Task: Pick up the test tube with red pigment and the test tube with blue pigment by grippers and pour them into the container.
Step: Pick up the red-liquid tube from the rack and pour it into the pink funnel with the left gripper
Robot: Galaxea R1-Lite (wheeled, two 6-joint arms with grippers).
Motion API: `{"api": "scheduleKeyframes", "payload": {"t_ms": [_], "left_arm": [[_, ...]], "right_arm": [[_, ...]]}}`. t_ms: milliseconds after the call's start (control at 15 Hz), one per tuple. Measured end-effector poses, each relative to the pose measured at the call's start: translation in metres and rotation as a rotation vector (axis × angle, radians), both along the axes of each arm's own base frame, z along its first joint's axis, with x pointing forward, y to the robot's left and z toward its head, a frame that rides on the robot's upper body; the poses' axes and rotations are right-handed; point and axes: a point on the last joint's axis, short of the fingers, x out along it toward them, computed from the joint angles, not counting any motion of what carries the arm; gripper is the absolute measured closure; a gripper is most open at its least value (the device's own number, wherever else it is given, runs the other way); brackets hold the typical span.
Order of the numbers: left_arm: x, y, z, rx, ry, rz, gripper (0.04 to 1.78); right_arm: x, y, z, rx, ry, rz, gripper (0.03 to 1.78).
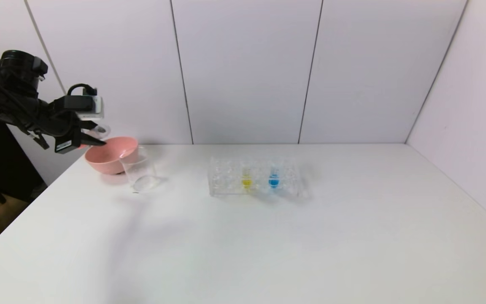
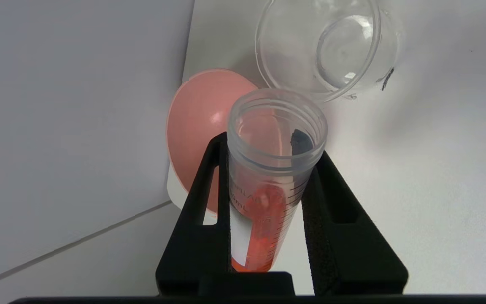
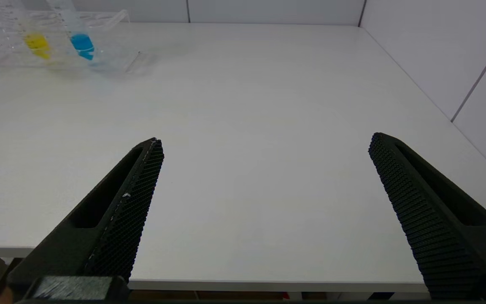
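Left gripper (image 2: pixel 268 202) is clamped tight on the test tube with red pigment (image 2: pixel 268 185), up at the far-left corner of the surface (image 1: pixel 268 236), over the pink bowl (image 1: pixel 110 158). The tube is tilted in the head view, its long axis running along the fingers with the open mouth leading and the red-orange liquid pooled near the gripper end. The glass beaker (image 1: pixel 141 173) sits on the surface just beside the bowl, on the side toward the robot's right, and is empty by the look of it. In the left wrist view the beaker's mouth is ahead of and below the tube mouth, not yet under it, so pouring likely needs a shift over the beaker plus more tip. Risk: red goes into the bowl instead. The test tube with blue pigment (image 1: pixel 273 179) stands upright in the clear rack (image 1: pixel 226 177) mid-surface, next to a yellow tube (image 1: pixel 246 180). Right gripper (image 3: pixel 264 202) is wide open, holding nothing, low at the near right edge, the nearer arm to the blue tube.
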Motion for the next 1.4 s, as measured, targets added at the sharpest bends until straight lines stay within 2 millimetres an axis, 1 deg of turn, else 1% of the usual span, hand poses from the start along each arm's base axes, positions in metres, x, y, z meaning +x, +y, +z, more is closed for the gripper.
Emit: {"api": "scheduleKeyframes", "payload": {"t_ms": [467,667,933,1400], "left_arm": [[0.011,-0.013,-0.007,0.103,0.035,0.042,1.32],[0.015,-0.022,-0.009,0.144,0.037,0.056,1.32],[0.017,-0.031,-0.009,0.188,0.04,0.07,1.32],[0.018,-0.035,-0.008,0.242,0.043,0.107,1.32]], "right_arm": [[0.0,0.0,0.0,0.0,0.0,0.0,0.04],[0.0,0.0,0.0,0.0,0.0,0.0,0.04],[0.0,0.0,0.0,0.0,0.0,0.0,0.04],[0.0,0.0,0.0,0.0,0.0,0.0,0.04]]}}
